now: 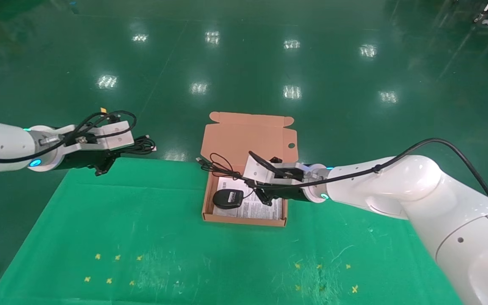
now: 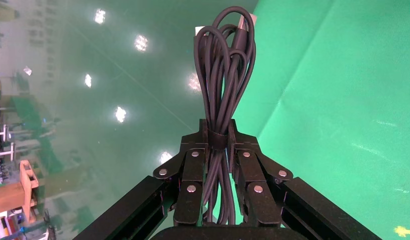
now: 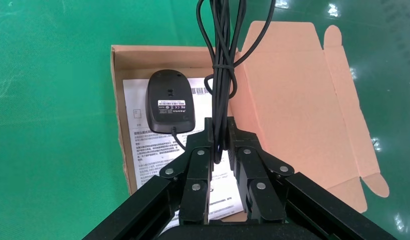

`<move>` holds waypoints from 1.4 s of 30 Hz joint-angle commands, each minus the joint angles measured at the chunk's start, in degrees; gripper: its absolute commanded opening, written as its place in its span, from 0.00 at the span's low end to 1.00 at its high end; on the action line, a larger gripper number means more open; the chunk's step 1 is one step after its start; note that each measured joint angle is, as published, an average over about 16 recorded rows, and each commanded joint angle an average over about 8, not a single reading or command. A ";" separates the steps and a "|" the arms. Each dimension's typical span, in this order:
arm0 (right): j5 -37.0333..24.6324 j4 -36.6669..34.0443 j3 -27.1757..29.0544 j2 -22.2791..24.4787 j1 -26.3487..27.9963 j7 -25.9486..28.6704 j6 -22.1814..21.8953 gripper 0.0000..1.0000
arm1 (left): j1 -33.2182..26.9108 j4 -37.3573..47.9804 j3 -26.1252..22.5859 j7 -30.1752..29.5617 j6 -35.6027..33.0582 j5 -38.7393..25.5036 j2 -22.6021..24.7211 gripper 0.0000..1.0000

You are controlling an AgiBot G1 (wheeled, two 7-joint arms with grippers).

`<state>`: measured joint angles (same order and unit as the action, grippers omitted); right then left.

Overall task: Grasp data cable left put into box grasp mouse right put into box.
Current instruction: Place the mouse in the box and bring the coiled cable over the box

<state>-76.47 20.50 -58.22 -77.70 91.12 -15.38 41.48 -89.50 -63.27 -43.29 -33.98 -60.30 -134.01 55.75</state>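
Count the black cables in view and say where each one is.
2. The data cable is clamped in the left gripper, off the table's far-left edge; the mouse's cord is pinched by the right gripper over the box.

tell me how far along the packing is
The mouse already lies upside down on the printed sheet in the box; the right gripper is shut on its cord. The left gripper holds the data cable at the table's far left edge. That cable isn't boxed yet.

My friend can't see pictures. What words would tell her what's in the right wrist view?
The right gripper pinches the mouse's cord above an open cardboard box. The black mouse lies upside down in the box on a white printed sheet, and the lid lies open flat.
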 commanded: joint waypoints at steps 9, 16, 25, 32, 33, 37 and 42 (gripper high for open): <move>0.54 2.36 -0.11 3.11 -1.02 0.43 -0.25 1.00 | 1.43 0.85 -0.69 0.45 2.06 0.55 3.32 0.00; 1.24 7.27 0.97 10.35 -1.89 0.43 -0.87 1.00 | 4.30 4.42 -2.10 3.55 9.03 1.20 10.00 0.00; -0.25 19.44 0.97 22.16 -3.49 5.21 -2.75 1.00 | 6.25 14.90 -4.20 11.64 20.27 4.35 19.90 0.00; -2.96 29.58 -0.31 29.52 -5.49 12.30 -4.82 1.00 | 6.95 18.47 -9.04 17.33 25.72 11.51 22.50 0.00; -3.57 30.69 -0.63 30.25 -5.62 13.46 -5.04 1.00 | 6.95 18.67 -10.03 17.76 26.33 12.67 22.57 0.00; -5.61 33.66 -1.70 32.21 -5.82 16.97 -5.48 1.00 | 6.87 19.38 -13.12 18.58 28.02 16.06 22.85 0.46; -7.05 35.26 -2.41 33.22 -5.73 18.67 -5.74 1.00 | 6.71 20.07 -14.94 18.55 28.73 18.35 23.17 1.00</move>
<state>-83.11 55.22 -60.45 -44.83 85.39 2.73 35.81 -82.77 -43.44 -57.68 -15.39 -31.78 -116.36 78.78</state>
